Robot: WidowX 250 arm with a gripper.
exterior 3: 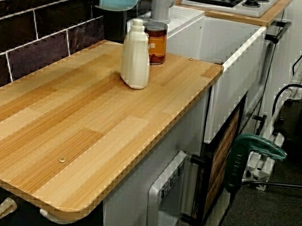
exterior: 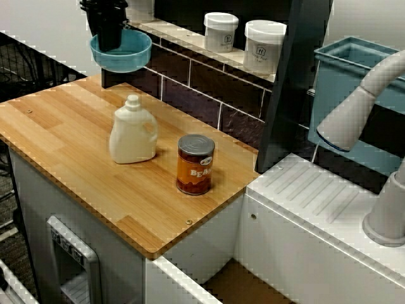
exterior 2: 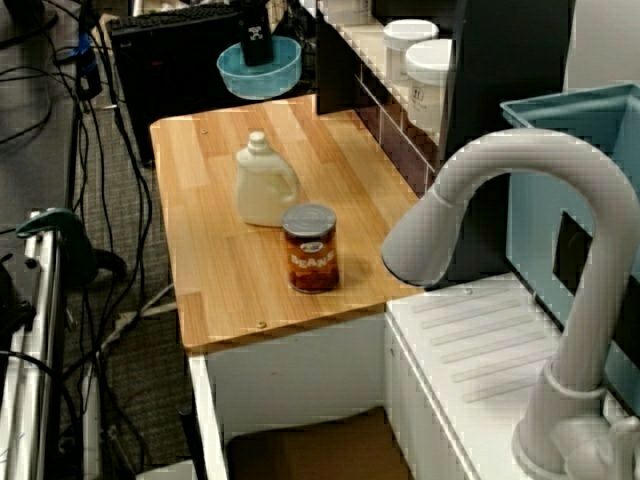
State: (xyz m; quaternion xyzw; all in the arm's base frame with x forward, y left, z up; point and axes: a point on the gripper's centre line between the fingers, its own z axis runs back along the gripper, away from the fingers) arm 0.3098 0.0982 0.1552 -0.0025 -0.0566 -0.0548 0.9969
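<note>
Clamping blue bowl (exterior: 131, 56) rim, gripper (exterior: 108, 43) aloft, jug (exterior: 133, 134), can (exterior: 195, 166) standing on counter (exterior: 63, 142).

Just the black end effector (exterior: 109, 43) in view, hanging upright with fingers pointing straight down, pinched together on the bowl's rim.

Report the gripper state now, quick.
Gripper: closed on the rim of the light blue round plastic bowl, holding it up at the far end of the light wooden countertop.
</note>
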